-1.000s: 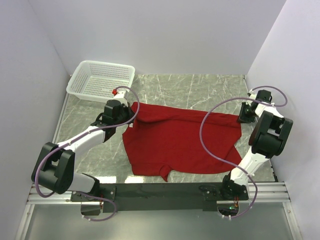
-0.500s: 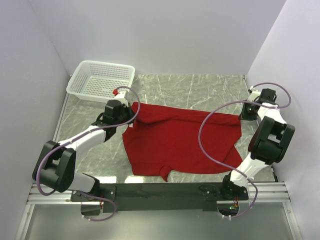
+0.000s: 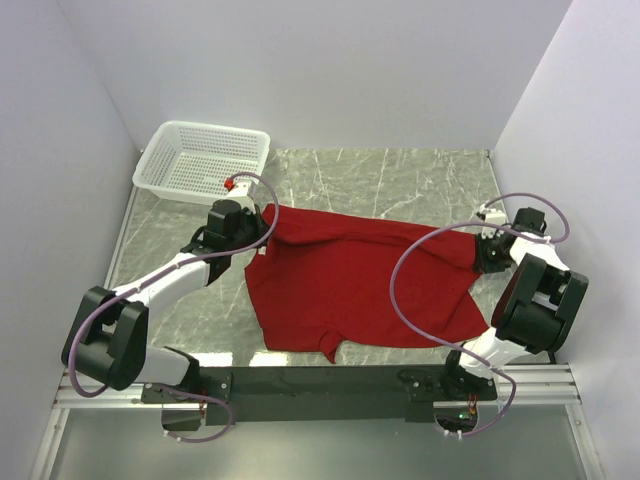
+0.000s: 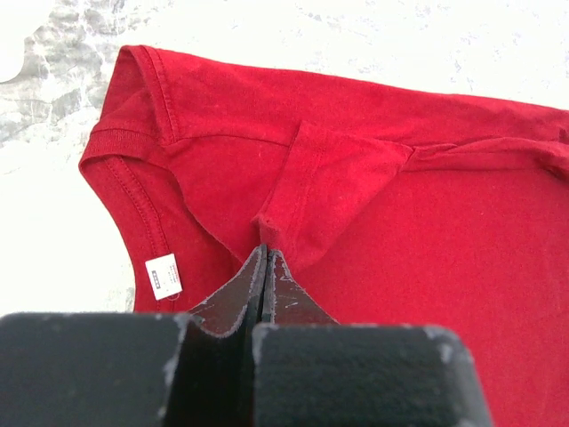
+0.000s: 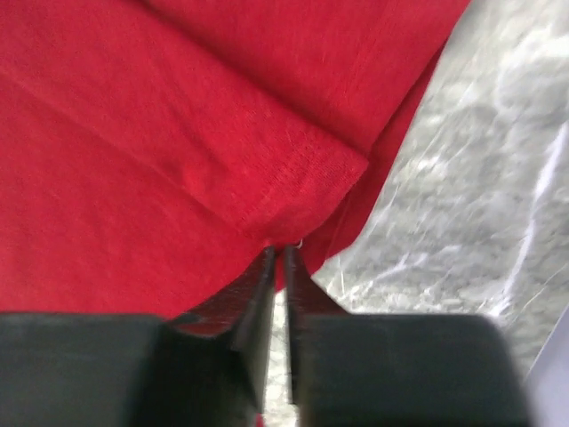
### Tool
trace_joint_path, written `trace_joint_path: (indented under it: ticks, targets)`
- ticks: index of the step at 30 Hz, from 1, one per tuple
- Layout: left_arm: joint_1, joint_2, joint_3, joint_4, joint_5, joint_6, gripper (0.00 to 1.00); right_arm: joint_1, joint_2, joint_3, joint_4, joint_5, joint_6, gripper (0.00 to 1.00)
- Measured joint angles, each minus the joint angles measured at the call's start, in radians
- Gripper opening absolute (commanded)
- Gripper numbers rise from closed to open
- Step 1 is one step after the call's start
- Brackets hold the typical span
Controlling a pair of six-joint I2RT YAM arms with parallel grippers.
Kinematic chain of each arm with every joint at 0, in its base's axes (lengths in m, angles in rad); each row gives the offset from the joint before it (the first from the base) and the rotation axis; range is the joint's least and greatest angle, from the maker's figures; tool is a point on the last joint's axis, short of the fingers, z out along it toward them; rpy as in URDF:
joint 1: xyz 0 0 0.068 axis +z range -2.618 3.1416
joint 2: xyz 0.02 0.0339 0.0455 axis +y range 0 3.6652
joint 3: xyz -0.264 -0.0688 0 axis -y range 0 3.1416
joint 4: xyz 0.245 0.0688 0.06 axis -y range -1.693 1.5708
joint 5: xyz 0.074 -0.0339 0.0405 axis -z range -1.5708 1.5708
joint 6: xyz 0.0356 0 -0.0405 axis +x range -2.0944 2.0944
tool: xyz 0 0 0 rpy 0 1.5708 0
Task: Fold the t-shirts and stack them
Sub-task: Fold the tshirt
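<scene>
Though the t-shirt [image 4: 400, 205] bears a white label [image 4: 163, 275], its print is unreadable.

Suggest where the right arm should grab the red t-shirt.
Take the doubled-over hemmed corner at the red t-shirt's right edge. It lies flat with a free stitched edge beside bare marble table, so probably come in low from the right, jaws pinching across that edge. The right gripper is lined up there; the left gripper is shut on a ridge near the white neck label.
</scene>
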Motion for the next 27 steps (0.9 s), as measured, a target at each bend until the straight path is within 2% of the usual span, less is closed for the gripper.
trace_joint_path:
  ticks: [6,17,25,26,27]
  targets:
    - [0.0,-0.018,-0.002,-0.02,0.0,0.0,0.01,-0.007,-0.009,-0.053,0.017,0.053,-0.065,0.33]
    - [0.0,-0.12,-0.011,-0.072,0.027,-0.023,0.01,-0.04,-0.058,0.028,-0.005,-0.043,-0.069,0.36]
    - [0.0,-0.144,-0.011,-0.139,0.046,-0.042,0.01,-0.036,0.0,0.037,-0.019,-0.09,-0.041,0.38]
    - [0.0,-0.127,-0.011,-0.158,0.044,-0.043,0.01,-0.034,0.008,0.037,-0.021,-0.093,-0.034,0.39]
    - [0.0,-0.103,-0.008,-0.176,0.04,-0.045,0.07,-0.032,0.015,0.037,-0.023,-0.094,-0.027,0.39]
